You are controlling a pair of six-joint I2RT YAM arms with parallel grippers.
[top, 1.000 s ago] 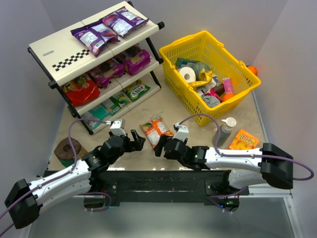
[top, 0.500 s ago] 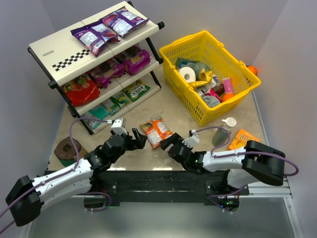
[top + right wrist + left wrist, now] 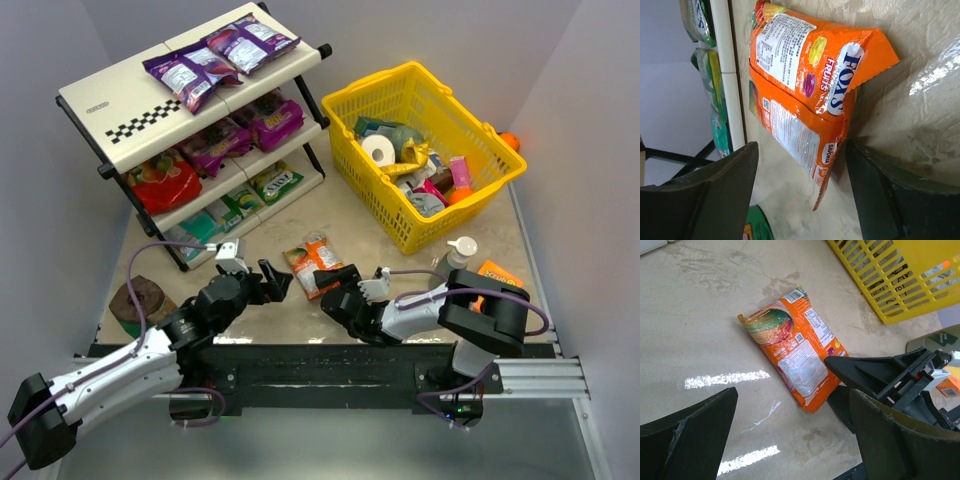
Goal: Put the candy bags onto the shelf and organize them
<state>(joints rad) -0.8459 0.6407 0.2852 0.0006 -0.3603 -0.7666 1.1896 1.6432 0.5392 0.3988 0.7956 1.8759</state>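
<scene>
One orange candy bag lies on the table in front of the shelf (image 3: 110,105). The shelf holds purple bags (image 3: 220,55) on top, magenta (image 3: 240,130) and red (image 3: 165,180) ones in the middle, and green (image 3: 275,182) and teal ones below. My left gripper (image 3: 272,284) is open and empty just left of the orange bag; its view shows one orange bag (image 3: 795,352) ahead. My right gripper (image 3: 336,288) is open and turned on its side. Its jaws stand either side of the near end of the orange bag (image 3: 795,125).
A yellow mesh basket (image 3: 395,75) full of goods stands at the back right. A grey bottle with a white cap (image 3: 455,262) and a small orange box (image 3: 492,272) lie beside my right arm. A brown round object (image 3: 135,300) sits at the left front.
My right arm has folded in towards the left and its wrist has rolled, bringing its open jaws up to the near end of the orange bag. My left gripper has barely moved.
</scene>
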